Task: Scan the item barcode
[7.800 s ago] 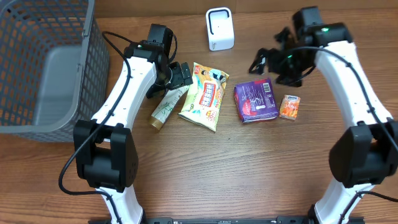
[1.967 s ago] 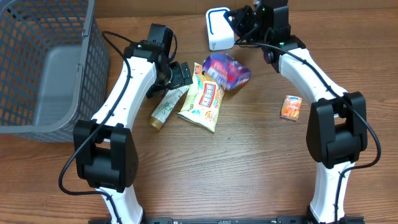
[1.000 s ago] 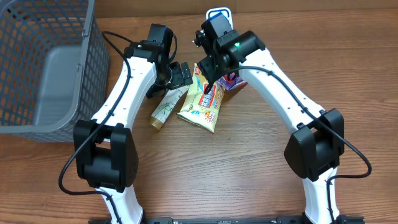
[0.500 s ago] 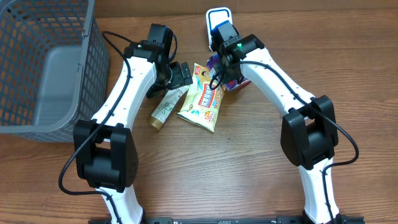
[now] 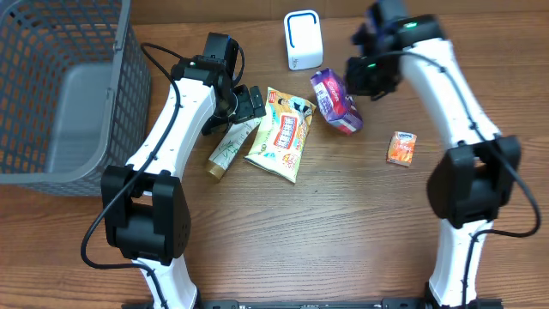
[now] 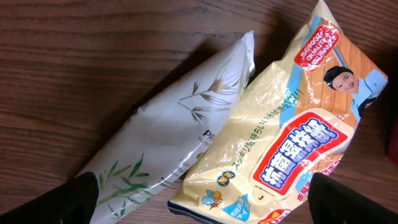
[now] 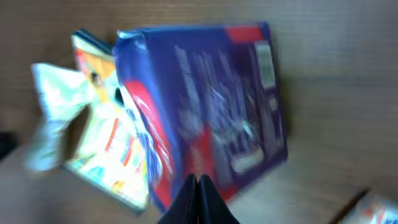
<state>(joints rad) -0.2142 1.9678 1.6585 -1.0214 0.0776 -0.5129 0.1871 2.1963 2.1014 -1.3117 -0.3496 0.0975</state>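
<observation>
Fingers [image 7: 191,202] of the right end effector [image 7: 199,186] were clenched shut at the purple pack's [image 5: 336,101] edge; left end effector [image 5: 250,103] hung released over tube [image 6: 174,143] and snack bag [image 6: 292,137].

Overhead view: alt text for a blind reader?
Right gripper, shut, sits at the edge of a tilted purple packet on a wooden table, near a white scanner. Left gripper, open, hovers over a white tube and yellow snack bag; small orange pack at right, grey mesh basket at left.
</observation>
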